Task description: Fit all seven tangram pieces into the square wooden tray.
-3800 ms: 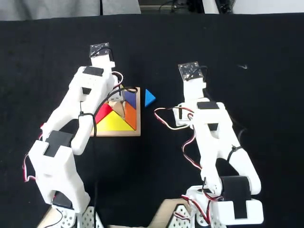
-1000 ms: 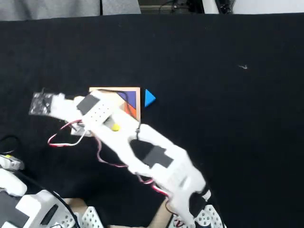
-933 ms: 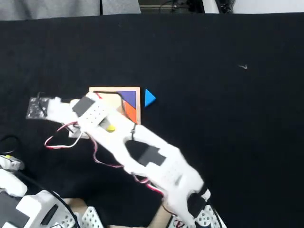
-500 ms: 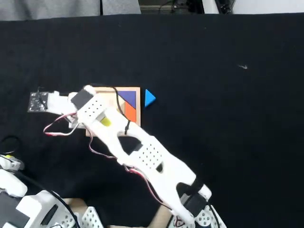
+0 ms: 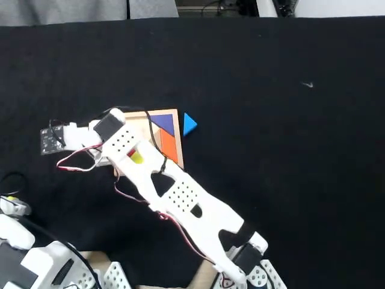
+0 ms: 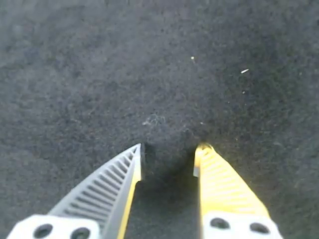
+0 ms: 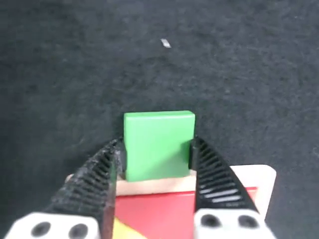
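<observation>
R gripper (image 7: 155, 144) squeezes the green square (image 7: 158, 139) from both sides at the wooden tray (image 5: 162, 111) rim, mid-left of the high view, prob. to put it in, while L gripper (image 6: 168, 152) hangs open w/ nothing.

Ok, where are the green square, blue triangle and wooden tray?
green square piece (image 7: 158, 144), right wrist view, top face
blue triangle piece (image 5: 189, 123), high view, middle
square wooden tray (image 7: 260, 178), right wrist view, corner rim

My table (image 5: 271, 150) is draped in black cloth. The wooden tray (image 5: 161, 112) lies on it with one edge right under my right claw (image 7: 155, 144). A blue triangle (image 5: 189, 123) lies on the cloth just beside the tray's opposite edge.
</observation>
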`<action>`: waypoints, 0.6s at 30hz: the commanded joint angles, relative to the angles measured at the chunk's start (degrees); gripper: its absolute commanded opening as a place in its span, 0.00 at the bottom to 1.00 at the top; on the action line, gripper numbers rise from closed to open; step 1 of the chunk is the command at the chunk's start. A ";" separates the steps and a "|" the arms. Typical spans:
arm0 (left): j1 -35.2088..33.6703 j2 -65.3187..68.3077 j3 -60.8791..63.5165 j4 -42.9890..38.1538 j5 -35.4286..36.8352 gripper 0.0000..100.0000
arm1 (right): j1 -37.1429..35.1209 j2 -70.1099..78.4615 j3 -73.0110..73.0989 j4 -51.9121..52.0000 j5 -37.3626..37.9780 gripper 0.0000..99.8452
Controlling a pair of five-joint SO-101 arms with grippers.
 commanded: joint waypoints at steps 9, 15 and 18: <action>0.57 0.26 0.57 -1.14 -0.53 0.18 | 0.44 -9.89 -5.23 3.08 -8.09 0.10; 0.57 0.26 0.48 -1.14 -0.53 0.18 | 4.75 -17.63 -5.14 7.21 -15.56 0.10; 0.57 0.26 0.48 -1.14 -0.53 0.18 | 8.44 -21.58 -4.09 7.47 -21.71 0.10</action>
